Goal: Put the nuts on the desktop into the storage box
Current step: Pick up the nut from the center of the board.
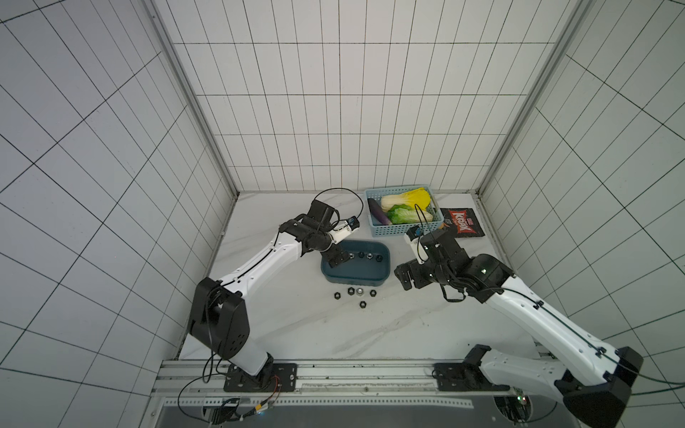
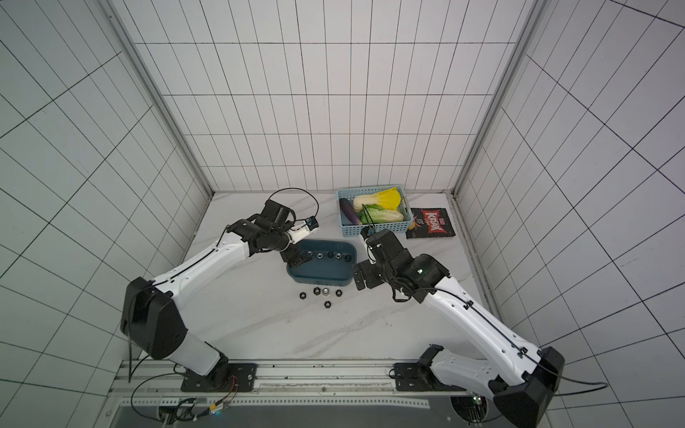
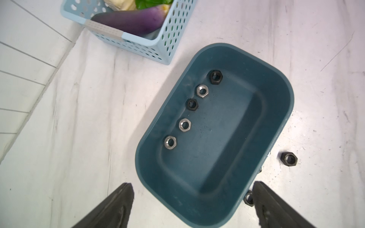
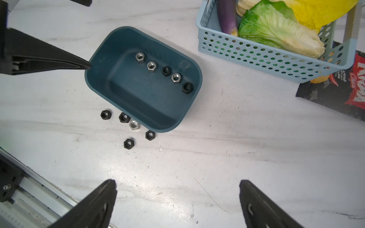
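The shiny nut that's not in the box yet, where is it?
In a top view the silver nut lies on the desktop, on the robot's side of the storage box, between two black nuts.

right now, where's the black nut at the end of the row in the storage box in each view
Both top views: black nut, last in the row inside the storage box, on the robot's right.
Left wrist: black nut at the row's end nearest the light blue basket.
Right wrist: black nut, same end, beside a silver nut.
Shared landmark: the basket.
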Robot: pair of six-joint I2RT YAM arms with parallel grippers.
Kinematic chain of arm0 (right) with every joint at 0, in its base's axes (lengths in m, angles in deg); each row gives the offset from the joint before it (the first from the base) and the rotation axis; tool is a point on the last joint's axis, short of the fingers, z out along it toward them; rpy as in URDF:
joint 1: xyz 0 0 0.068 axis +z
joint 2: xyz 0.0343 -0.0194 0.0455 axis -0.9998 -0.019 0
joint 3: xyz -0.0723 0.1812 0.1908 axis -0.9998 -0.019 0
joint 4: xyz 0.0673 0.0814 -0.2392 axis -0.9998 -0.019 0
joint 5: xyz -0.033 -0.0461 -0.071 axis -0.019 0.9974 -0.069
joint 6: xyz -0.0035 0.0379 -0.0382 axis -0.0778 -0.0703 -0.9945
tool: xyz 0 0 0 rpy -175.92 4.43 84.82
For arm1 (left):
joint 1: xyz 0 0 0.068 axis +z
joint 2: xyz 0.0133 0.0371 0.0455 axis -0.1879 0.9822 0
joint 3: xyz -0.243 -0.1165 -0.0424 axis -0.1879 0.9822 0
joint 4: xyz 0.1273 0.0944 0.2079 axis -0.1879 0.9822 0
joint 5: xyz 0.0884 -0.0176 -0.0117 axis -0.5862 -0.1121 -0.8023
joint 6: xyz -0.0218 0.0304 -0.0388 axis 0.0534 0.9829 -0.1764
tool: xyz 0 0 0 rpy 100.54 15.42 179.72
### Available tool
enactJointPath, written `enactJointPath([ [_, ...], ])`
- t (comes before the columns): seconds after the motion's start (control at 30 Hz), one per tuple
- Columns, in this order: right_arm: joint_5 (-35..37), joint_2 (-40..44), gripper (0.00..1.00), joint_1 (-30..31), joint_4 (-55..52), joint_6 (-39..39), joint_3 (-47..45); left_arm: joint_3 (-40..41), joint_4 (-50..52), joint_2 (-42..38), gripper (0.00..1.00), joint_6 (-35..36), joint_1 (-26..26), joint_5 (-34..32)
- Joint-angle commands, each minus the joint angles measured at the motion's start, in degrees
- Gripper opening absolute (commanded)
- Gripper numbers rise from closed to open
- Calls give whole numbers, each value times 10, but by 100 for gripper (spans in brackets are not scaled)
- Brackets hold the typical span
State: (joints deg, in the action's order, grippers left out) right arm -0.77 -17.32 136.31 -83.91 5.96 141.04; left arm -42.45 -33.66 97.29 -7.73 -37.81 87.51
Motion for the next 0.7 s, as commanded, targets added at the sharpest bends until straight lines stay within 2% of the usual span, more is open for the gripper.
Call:
enactJointPath([
  [0.0, -28, -9, 100, 15, 3, -6, 22, 24, 19, -47, 98, -31, 38, 65],
  [0.2, -19, -64, 96, 61, 30, 6, 39, 91, 48, -132, 98, -15, 163, 198],
  [0.33, 10, -129, 93, 76, -6, 27, 83, 128, 89, -154, 98, 16, 246, 265],
  [0.43, 15, -172, 91, 94, -14, 40, 110, 154, 110, -165, 98, 46, 286, 288],
  [0.67, 22, -272, 88, 145, 12, 71, 165, 202, 110, -200, 98, 71, 340, 297],
])
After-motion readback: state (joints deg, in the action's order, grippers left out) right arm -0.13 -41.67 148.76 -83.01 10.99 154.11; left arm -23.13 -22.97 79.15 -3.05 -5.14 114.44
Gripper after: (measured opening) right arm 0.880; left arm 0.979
